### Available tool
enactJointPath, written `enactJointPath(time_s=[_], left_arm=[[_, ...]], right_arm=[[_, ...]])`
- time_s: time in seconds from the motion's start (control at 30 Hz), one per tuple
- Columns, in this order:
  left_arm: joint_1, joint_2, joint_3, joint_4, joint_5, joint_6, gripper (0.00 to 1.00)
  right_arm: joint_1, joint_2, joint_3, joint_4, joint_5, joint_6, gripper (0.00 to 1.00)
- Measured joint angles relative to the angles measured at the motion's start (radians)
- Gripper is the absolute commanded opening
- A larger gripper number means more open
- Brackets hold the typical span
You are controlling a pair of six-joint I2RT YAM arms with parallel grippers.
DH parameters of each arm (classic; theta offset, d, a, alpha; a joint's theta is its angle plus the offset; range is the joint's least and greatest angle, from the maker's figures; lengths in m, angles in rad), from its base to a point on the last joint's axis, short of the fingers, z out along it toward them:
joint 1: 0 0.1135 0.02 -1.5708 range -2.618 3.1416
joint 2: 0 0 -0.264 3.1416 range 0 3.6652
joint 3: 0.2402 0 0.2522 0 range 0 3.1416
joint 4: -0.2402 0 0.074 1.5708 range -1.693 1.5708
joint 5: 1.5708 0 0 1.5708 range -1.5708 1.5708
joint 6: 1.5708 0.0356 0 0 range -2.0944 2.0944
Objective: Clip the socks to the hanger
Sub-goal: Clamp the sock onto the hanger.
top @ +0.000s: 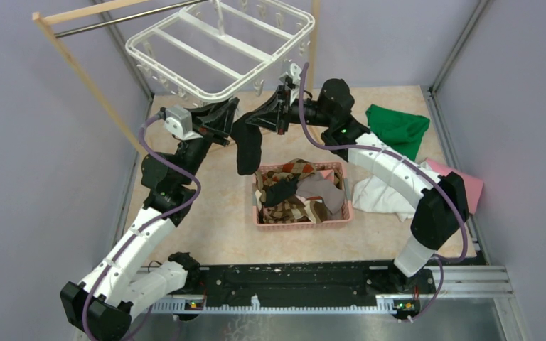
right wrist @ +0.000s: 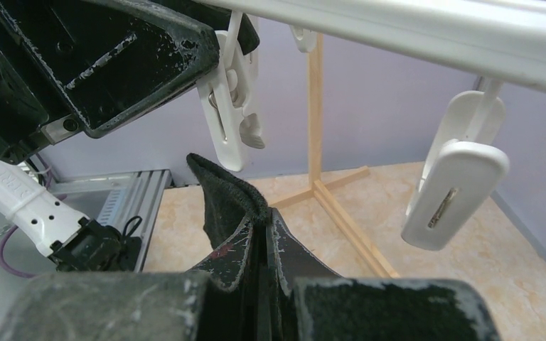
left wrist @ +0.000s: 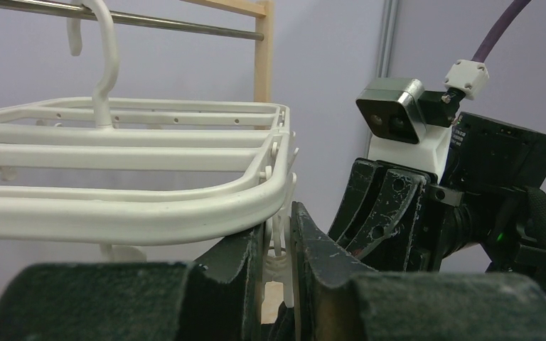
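Observation:
The white hanger (top: pixel 220 42) hangs from a metal bar at the back, with clips dangling round its edge. My left gripper (left wrist: pixel 279 229) reaches up under the hanger's near rail (left wrist: pixel 128 209) and is shut on one white clip (left wrist: pixel 277 268), pinching it between the pads. My right gripper (right wrist: pixel 264 222) is shut on the cuff of a black sock (right wrist: pixel 227 195), just below and beside that clip (right wrist: pixel 231 121). From above, the black sock (top: pixel 249 150) dangles from the right gripper (top: pixel 264 117), close to the left gripper (top: pixel 226 117). More socks (top: pixel 295 188) lie in the basket.
A pink basket (top: pixel 302 222) stands mid-table under the sock. Green (top: pixel 398 128), white (top: pixel 380 195) and pink (top: pixel 469 185) cloths lie at the right. The wooden rack (top: pixel 78 71) and its bar (top: pixel 128 18) frame the back. Another clip (right wrist: pixel 455 177) hangs to the right.

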Motion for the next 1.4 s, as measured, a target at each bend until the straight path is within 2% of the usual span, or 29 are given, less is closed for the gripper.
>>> enactJointPath(time_s=[0.83, 1.27, 1.33, 1.4], left_arm=[[0.0, 0.0, 0.0, 0.0, 0.01, -0.001, 0.18], [0.0, -0.011, 0.0, 0.0, 0.01, -0.001, 0.18], [0.0, -0.013, 0.0, 0.0, 0.01, -0.001, 0.21], [0.0, -0.015, 0.0, 0.0, 0.009, -0.001, 0.3]], right_arm=[[-0.001, 0.005, 0.061, -0.031, 0.037, 0.004, 0.0], [-0.006, 0.006, 0.061, 0.039, 0.033, 0.042, 0.0], [-0.008, 0.006, 0.061, 0.046, 0.033, 0.048, 0.0], [-0.008, 0.006, 0.061, 0.048, 0.031, 0.049, 0.0]])
